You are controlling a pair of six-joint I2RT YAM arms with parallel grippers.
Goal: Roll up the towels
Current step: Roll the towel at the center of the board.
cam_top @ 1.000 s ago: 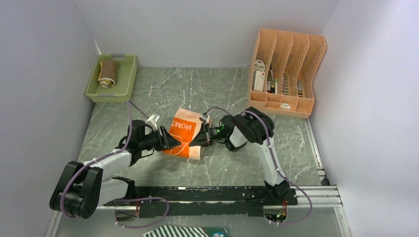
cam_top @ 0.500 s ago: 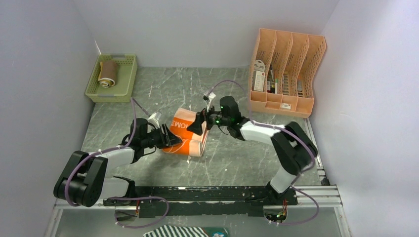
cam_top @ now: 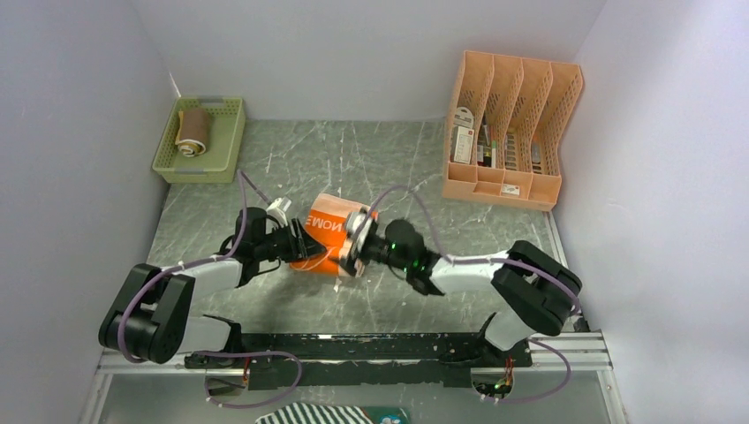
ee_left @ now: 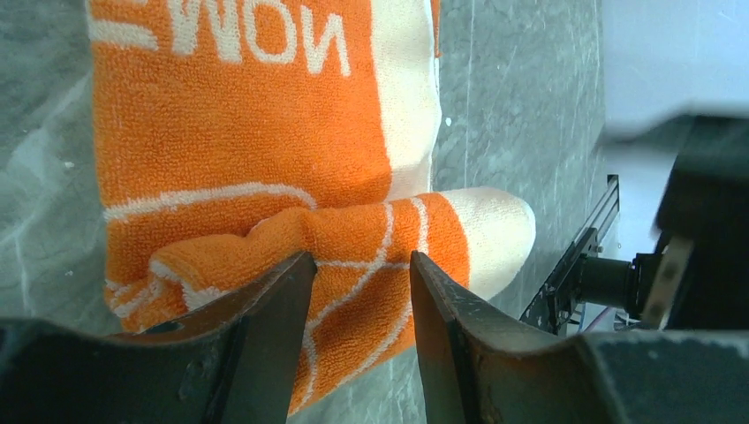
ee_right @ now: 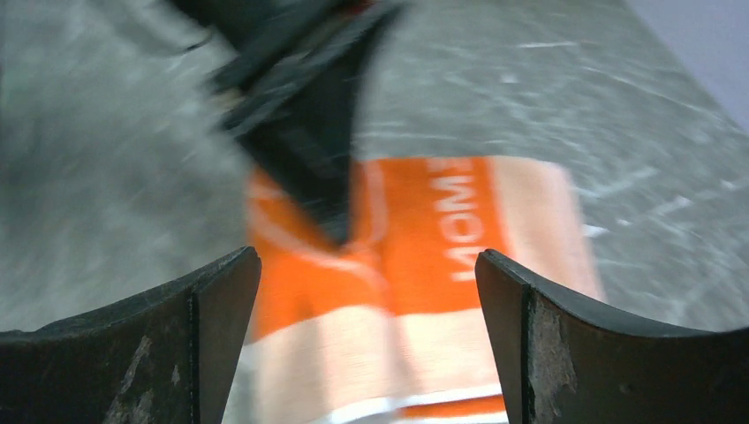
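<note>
The orange towel (cam_top: 329, 225) with white lettering lies half rolled in the middle of the table. Its rolled near part (ee_left: 371, 234) fills the gap between my left gripper's fingers. My left gripper (cam_top: 298, 246) is half open around that roll from the left side. My right gripper (cam_top: 356, 240) stands wide open just off the towel's right end, nothing between its fingers; in its blurred view the towel (ee_right: 424, 238) lies ahead. The smaller yellow-tan towel (cam_top: 192, 131) sits rolled in the pale green basket (cam_top: 225, 146) at the back left.
A peach file organiser (cam_top: 508, 132) with small items stands at the back right. A black rail (cam_top: 380, 349) runs along the near edge by the arm bases. Walls close in on the left, back and right.
My right gripper let go of the towel and opened wide, rising a little at the towel's right end. My left gripper kept its grip.
</note>
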